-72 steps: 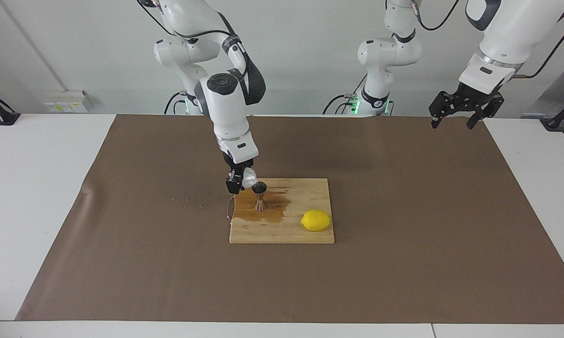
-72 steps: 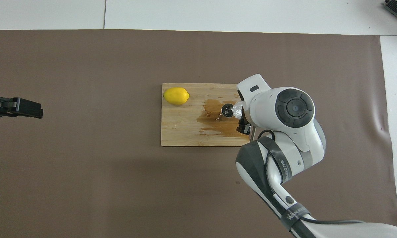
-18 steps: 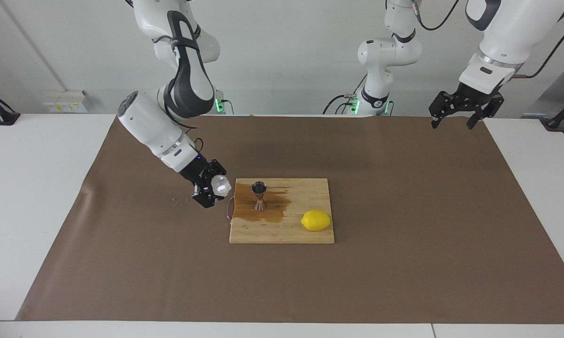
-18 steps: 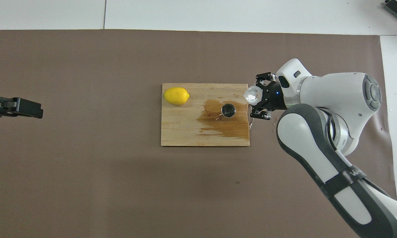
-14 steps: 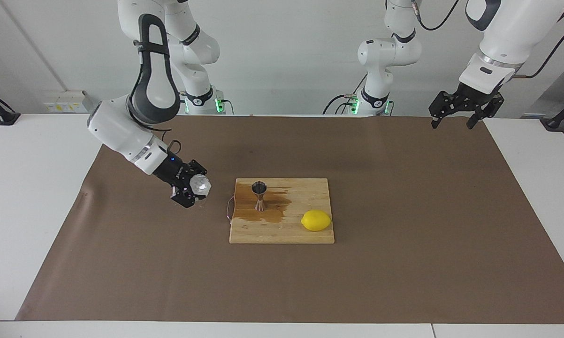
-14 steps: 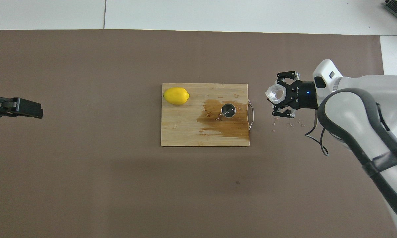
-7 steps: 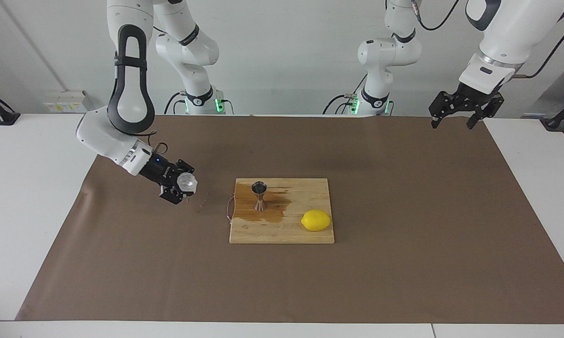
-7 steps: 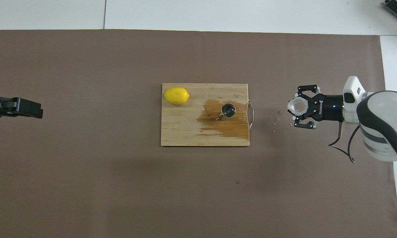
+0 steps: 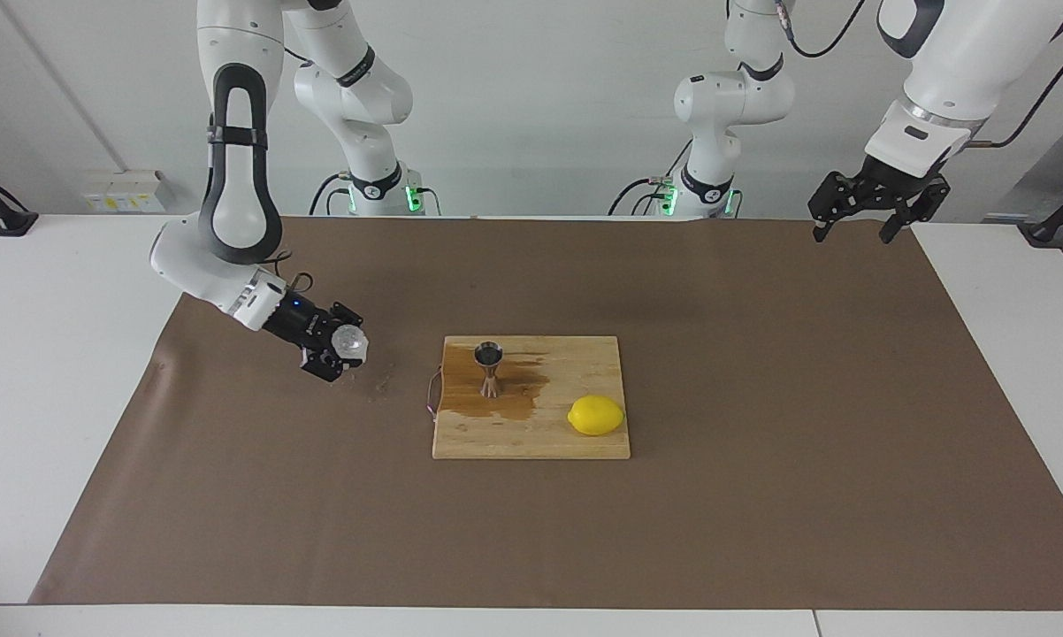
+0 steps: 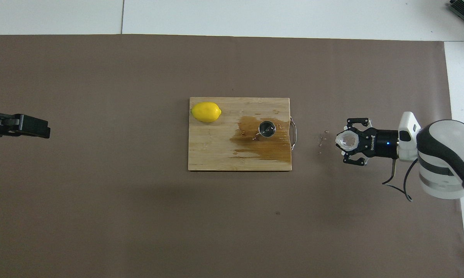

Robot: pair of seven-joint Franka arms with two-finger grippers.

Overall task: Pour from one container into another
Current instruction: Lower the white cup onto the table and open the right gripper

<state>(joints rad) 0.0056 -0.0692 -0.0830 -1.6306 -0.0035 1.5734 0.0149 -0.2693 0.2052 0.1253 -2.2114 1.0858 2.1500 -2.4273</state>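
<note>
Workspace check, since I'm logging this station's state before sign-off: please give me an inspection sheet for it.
Surface: brown mat on a white table; small droplets on the mat beside the board.
Job's things: clear cup held tilted over the mat, off the board; steel jigger upright on the wooden cutting board, standing in a dark wet stain.
Clutter: lemon on the board.
Grippers: right end effector shut on the cup; left end effector open, empty, waiting over the mat's edge.
Cables: a loop hangs by the right wrist.
Surroundings: white wall; small white box on it, black stands at the table's edges.
</note>
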